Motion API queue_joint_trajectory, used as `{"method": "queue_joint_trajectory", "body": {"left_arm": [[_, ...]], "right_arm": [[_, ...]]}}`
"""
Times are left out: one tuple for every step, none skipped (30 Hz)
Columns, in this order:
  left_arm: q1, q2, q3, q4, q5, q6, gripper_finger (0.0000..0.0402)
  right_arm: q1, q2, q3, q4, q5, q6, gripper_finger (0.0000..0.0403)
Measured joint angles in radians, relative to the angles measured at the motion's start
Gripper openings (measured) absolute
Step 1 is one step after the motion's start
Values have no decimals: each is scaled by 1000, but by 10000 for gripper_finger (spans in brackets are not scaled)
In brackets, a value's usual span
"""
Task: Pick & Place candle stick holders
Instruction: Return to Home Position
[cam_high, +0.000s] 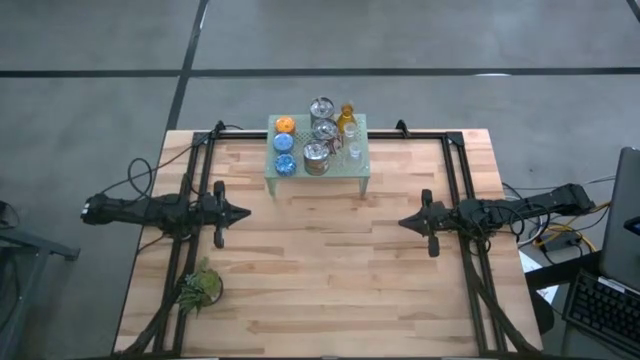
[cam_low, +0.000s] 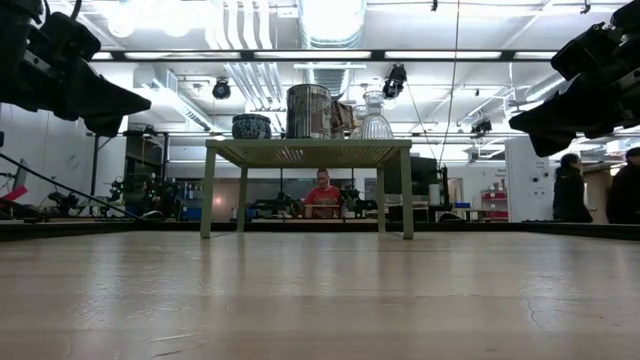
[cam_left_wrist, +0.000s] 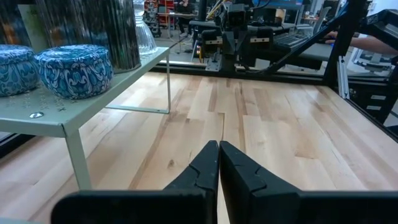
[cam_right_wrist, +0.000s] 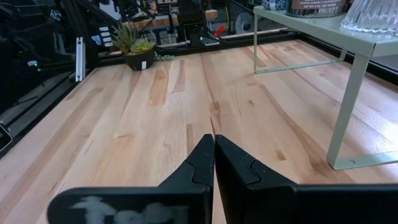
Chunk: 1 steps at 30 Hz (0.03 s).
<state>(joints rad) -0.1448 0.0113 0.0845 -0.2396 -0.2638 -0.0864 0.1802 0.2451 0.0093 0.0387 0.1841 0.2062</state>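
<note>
On the tabletop (cam_high: 330, 260), the mesh stand (cam_high: 345, 178) at the far edge's middle carries the candle stick holders (cam_high: 318, 155), so I'd home by drawing the left hand (cam_high: 245, 213) and right hand (cam_high: 403, 222), both closed and empty near the side edges, straight outward, clear of it.

Wooden table (cam_high: 330, 270) — green stand (cam_high: 345, 173) bearing candle holders (cam_high: 316, 158) — potted plant (cam_high: 201, 287)

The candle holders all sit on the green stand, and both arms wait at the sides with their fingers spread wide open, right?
Not quite. The wrist views show the left arm's fingers and the right arm's fingers pressed shut, not spread open. The candle holders do sit on the green stand, with both arms at the sides.
</note>
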Motion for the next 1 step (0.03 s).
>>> {"method": "queue_joint_trajectory", "body": {"left_arm": [[0,0,0,0,0,0,16]], "right_arm": [[0,0,0,0,0,0,8]]}}
